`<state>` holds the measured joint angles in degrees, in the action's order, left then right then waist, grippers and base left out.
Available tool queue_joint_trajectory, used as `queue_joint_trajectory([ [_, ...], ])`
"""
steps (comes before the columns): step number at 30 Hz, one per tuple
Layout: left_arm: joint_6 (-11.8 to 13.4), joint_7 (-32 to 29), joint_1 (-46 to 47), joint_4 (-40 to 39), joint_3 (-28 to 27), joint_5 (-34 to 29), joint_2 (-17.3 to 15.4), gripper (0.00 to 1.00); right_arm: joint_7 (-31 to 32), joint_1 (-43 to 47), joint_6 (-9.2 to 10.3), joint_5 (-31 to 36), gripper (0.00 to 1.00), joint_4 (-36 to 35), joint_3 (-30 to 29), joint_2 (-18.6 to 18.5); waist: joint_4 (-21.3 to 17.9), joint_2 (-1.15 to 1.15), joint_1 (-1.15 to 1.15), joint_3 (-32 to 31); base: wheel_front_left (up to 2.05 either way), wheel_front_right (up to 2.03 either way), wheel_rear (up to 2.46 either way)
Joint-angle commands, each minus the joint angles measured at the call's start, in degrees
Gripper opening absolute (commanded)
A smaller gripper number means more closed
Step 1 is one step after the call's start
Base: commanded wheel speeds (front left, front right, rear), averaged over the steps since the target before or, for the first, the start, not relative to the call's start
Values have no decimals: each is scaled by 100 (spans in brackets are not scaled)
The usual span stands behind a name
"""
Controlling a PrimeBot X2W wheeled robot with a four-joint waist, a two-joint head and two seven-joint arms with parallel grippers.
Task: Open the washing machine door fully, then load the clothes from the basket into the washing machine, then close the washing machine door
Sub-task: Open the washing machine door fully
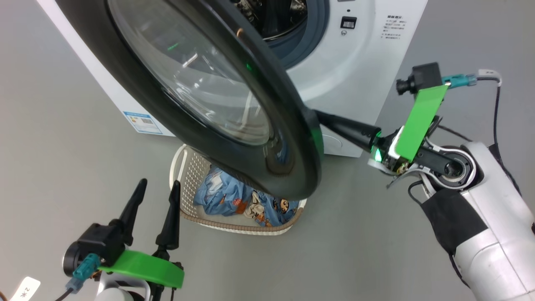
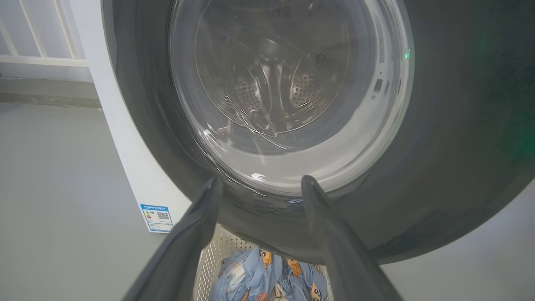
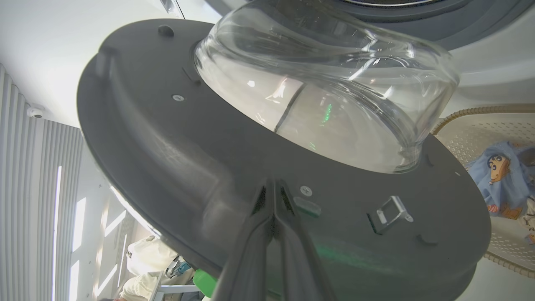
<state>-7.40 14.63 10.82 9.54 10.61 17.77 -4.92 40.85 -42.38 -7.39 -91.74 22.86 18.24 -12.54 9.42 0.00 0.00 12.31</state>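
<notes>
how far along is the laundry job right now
Done: the washing machine door is unlatched and swung partway out from the washing machine. In hand: the right hand, fingers shut, sits against the door's inner face, apparently pushing it wider. To do: the clothes lie in the basket under the door's edge; the open left hand hovers near it. Loading and closing remain.

White tag (image 1: 25, 289), perhaps "2" (rest illegible)
</notes>
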Motion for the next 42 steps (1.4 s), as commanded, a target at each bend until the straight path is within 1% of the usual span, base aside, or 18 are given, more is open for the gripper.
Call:
queue_joint_trajectory([
  [1,-9,37,3,-151,-195,-72,-127,100,72,88,-10,52,0,-240,124,143,20,0,0,-40,0,0,0],
  [15,-9,37,-259,-211,-235,-72,-133,100,329,663,-10,114,0,-817,564,421,153,0,0,-291,0,0,0],
  [24,-9,37,-291,-213,-269,-81,-125,100,357,805,-10,143,0,-926,735,589,213,0,0,-325,0,0,0],
  [28,-9,37,-298,-206,-289,-87,-118,100,325,820,-10,171,0,-894,736,601,208,0,0,-355,0,0,0],
  [35,-9,37,-334,-149,-202,13,-174,100,-56,967,-10,380,0,-853,610,466,126,0,0,-464,0,0,0],
  [36,-9,37,-342,-143,-202,20,-184,100,-118,997,-10,407,32,-851,596,441,107,0,0,-478,0,0,0],
  [38,-9,37,-352,-131,-206,37,-207,100,-251,1052,-10,497,51,-867,588,370,65,0,0,-503,0,0,0],
  [40,-9,37,-355,-126,-221,57,-228,100,-393,1103,-10,576,99,-884,588,306,13,0,0,-512,0,0,0],
  [42,-9,37,-355,-117,-228,78,-254,100,-540,1153,-10,642,100,-897,597,246,-40,0,0,-527,0,0,0],
])
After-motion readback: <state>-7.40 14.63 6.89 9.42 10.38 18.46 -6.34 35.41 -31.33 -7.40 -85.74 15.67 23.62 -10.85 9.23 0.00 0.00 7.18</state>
